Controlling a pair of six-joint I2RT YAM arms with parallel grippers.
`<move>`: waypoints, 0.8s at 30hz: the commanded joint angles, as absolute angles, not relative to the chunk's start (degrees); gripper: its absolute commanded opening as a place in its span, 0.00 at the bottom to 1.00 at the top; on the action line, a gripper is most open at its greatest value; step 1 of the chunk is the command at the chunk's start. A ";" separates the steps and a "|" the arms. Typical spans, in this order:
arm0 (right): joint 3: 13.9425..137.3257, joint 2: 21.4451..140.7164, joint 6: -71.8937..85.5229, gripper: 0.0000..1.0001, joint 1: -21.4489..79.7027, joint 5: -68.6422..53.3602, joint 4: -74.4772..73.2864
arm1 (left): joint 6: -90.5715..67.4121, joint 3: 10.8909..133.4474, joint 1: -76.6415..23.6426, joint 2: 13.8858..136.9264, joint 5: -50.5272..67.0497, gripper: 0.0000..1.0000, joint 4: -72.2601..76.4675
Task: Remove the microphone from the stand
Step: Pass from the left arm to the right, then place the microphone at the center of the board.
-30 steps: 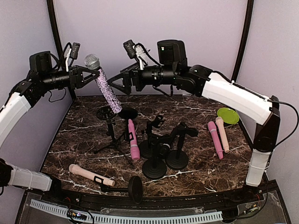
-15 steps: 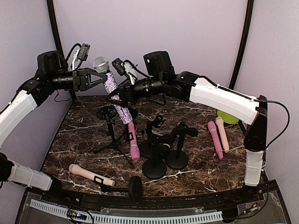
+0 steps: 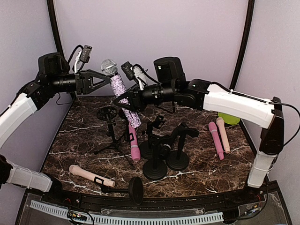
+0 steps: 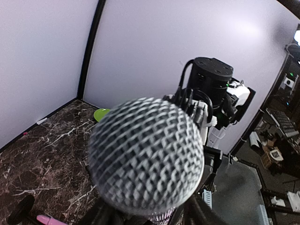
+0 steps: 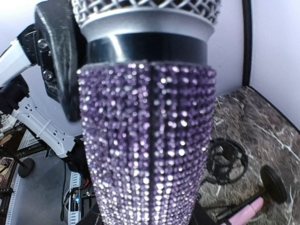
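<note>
Right arm [image 3: 234, 103] has closed in. A second ago its jaws stood wide and short of the mic [image 3: 116, 84]. Now they sit around the glitter body, just below the left jaws, and have drawn in on it. In the right wrist view the body fills the frame dead centre. The grip looks seated, though the pads themselves are hidden.

Mic has also shifted right and slightly lower. Tilt is much the same: mesh head up, tail down and to the right.

Left jaws: still around the mic's neck just under the head, but starting to open.

Mic position: in the air over the rear-left part of the desk [image 3: 201, 159], above and clear of the tripod stand [image 3: 108, 115], whose clip holds nothing.

Reading: removal from a stand looks done already, and this seems a hand-over from left to right. The right jaws hold the mic, and the left is already letting go. Risk: if the left releases before the right is firm, the mic could tip or drop.

Pose: left arm [image 3: 18, 110] comes in from the left edge, forearm near level, jaws pointing right. Right arm rises by the right edge. Its white forearm runs left across the rear, near level, with the jaws pointing left and a little lower than the left's.
</note>
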State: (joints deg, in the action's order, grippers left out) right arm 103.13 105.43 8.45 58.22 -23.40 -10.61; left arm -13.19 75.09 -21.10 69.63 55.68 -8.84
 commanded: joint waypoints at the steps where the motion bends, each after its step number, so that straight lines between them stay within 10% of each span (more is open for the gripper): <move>1: 97.59 93.99 12.76 0.18 55.22 -13.06 -5.15 | -8.97 72.76 -19.25 63.63 45.83 0.59 -5.38; 24: 56.96 74.44 20.49 0.18 23.64 -2.88 -11.73 | -25.96 39.48 -19.16 44.51 8.91 0.67 -8.50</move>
